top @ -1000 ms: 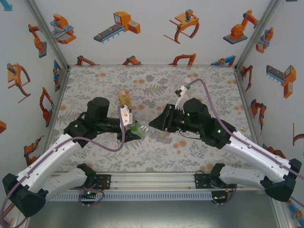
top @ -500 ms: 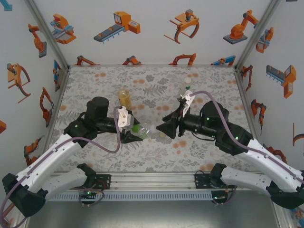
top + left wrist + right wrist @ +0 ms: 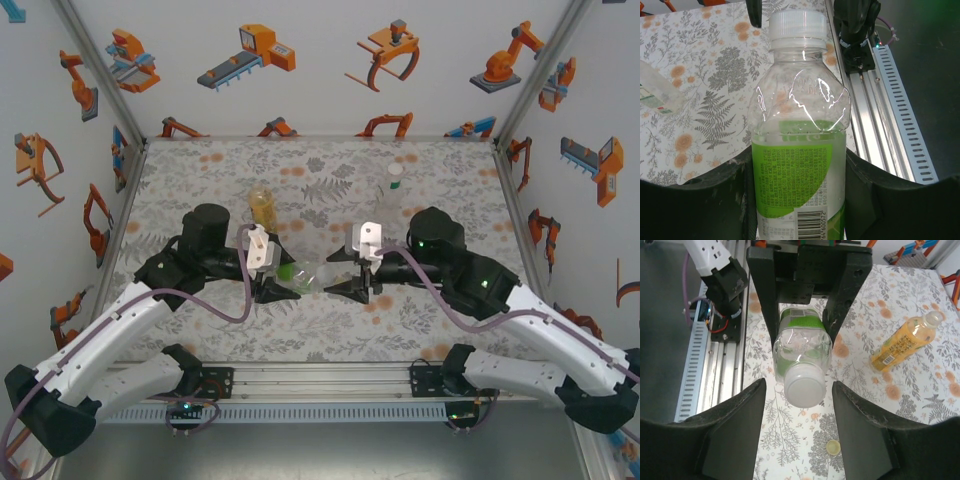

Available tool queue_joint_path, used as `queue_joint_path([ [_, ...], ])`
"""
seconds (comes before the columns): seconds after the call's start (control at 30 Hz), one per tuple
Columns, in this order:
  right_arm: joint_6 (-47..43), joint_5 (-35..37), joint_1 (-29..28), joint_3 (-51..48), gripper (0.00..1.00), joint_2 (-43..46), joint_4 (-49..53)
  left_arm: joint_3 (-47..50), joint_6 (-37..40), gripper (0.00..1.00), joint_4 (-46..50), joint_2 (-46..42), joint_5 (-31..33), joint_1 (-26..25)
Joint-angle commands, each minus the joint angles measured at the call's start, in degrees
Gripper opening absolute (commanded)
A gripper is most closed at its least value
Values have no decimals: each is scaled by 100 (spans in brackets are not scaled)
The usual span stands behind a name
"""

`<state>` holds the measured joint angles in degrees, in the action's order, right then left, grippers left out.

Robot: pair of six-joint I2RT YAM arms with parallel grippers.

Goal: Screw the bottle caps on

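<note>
My left gripper is shut on a clear bottle with a green label, holding it tipped toward the right arm above the table's middle. A white cap sits on the bottle's neck. My right gripper faces the cap end-on. It is open, with a finger on each side of the cap and a gap to both. A pale yellow-green cap lies loose on the cloth just below the held bottle. In the top view the right gripper is level with the bottle's mouth.
A bottle of yellow drink with an open neck is on the floral cloth behind the left arm. A clear capped bottle stands at the back right. The aluminium rail runs along the near edge.
My right gripper opened off the white cap, drew back to the right and turned its wrist, then came in again round the cap. The left gripper and bottle stayed put.
</note>
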<state>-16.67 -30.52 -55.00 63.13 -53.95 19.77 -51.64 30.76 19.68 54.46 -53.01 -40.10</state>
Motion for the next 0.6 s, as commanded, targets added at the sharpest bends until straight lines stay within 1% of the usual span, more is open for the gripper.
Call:
queue_joint_path([
  [0.0, -328, -191, 13, 182, 50, -43, -21, -154, 121, 0, -63, -8, -209, -18],
  [0.13, -355, -133, 8, 171, 46, -63, -18, -153, 115, 0, -62, -12, -218, -25],
  [0.23, -364, -77, 12, 164, 38, -59, -25, -154, 116, 0, -69, -11, -227, -18],
  [0.4, -364, -85, 12, 172, 30, -54, -25, -154, 114, 0, -61, -31, -223, -24],
  [0.47, -364, -64, 8, 173, 24, -54, -19, -154, 117, 0, -62, -27, -227, -20],
  [0.57, -225, 62, 9, 190, 6, -63, -41, -154, 126, 0, -61, -43, -228, -22],
])
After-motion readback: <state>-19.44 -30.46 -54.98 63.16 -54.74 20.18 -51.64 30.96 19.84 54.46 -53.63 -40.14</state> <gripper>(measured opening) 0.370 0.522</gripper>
